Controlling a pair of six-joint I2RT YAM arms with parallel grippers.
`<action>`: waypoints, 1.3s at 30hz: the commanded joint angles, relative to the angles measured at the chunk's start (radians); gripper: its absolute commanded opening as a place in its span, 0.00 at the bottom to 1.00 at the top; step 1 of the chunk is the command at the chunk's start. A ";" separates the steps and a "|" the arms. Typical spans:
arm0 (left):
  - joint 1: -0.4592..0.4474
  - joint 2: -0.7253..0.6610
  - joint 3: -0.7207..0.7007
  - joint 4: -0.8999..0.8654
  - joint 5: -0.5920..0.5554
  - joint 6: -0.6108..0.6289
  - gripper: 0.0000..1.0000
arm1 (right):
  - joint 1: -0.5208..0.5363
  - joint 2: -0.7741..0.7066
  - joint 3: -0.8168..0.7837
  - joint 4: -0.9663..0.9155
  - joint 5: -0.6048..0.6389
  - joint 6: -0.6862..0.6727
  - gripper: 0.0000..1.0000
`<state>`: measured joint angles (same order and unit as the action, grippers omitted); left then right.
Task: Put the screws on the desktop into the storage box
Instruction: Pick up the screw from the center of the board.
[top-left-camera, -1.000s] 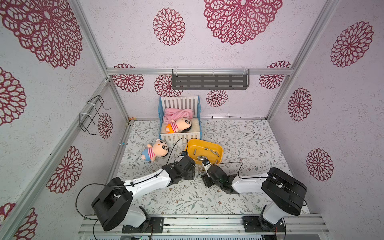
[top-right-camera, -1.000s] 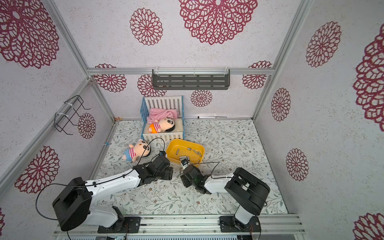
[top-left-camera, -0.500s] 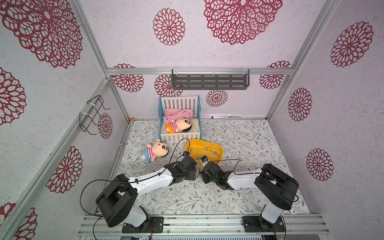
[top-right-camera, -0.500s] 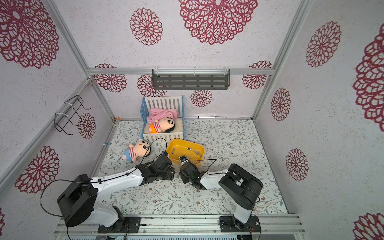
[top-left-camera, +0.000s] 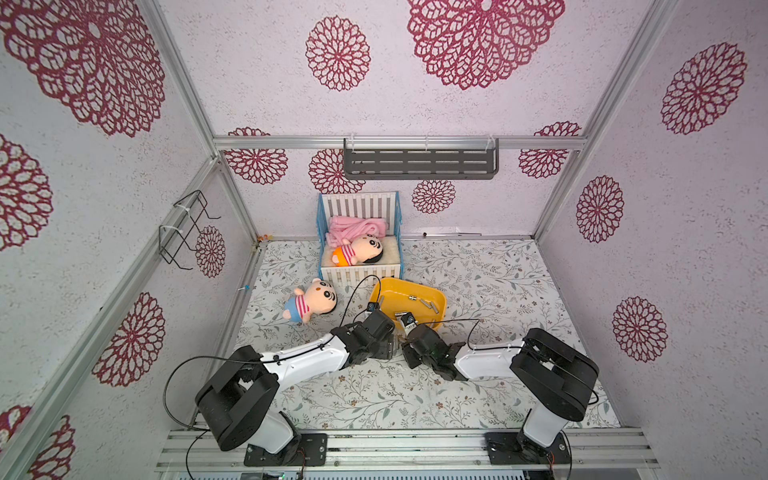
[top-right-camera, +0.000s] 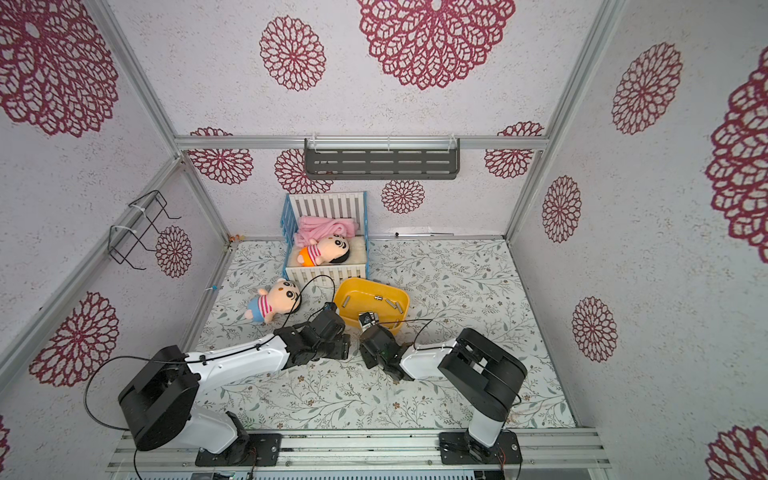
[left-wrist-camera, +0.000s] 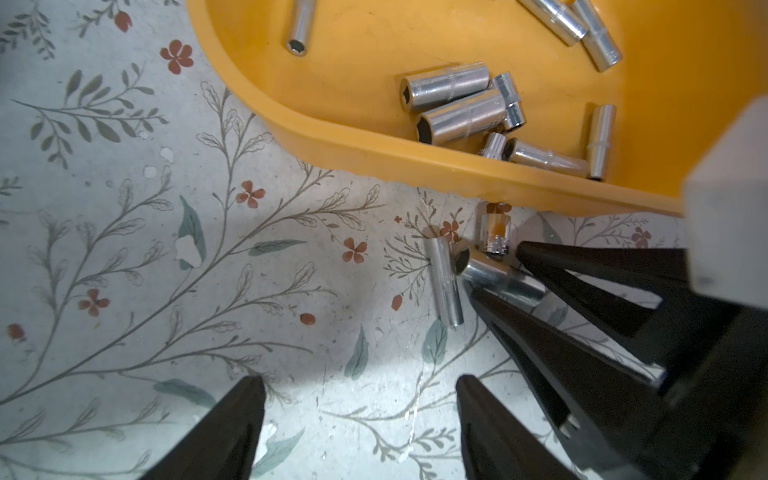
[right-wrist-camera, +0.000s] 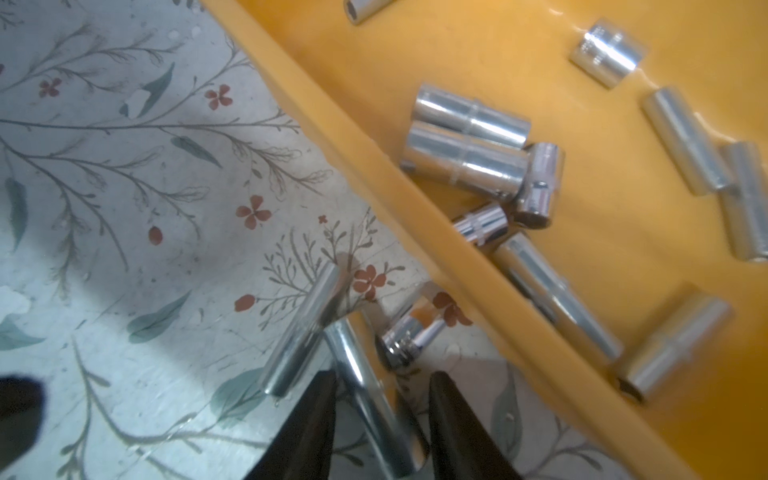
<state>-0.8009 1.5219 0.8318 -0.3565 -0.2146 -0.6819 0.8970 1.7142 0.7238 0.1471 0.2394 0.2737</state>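
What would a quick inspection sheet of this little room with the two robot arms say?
Surface: desktop, leaf-printed.
Job's things: storage box holds most screws; three loose screws lie beside its rim.
Clutter: plush doll; crib holding a second doll.
End effectors: left end effector open, empty; right end effector open, astride one of them.
Cables: black cable arches near the box.
Surroundings: grey shelf and wire rack on rosette walls.

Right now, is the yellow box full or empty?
Neither: partly filled. Several screws lie on the storage box floor, with much bare yellow between them. Three more lie outside it.
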 joint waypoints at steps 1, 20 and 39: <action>0.009 0.024 0.025 0.010 -0.015 0.008 0.78 | 0.014 -0.040 -0.007 -0.072 0.004 0.007 0.39; 0.011 0.063 0.043 0.010 -0.002 0.018 0.78 | 0.009 -0.051 -0.015 -0.075 0.011 0.015 0.37; 0.011 0.066 0.047 0.010 0.018 0.025 0.78 | -0.016 -0.003 0.009 -0.088 -0.054 -0.005 0.32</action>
<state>-0.7982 1.5753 0.8539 -0.3557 -0.1974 -0.6727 0.8856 1.7123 0.7429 0.1020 0.2157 0.2790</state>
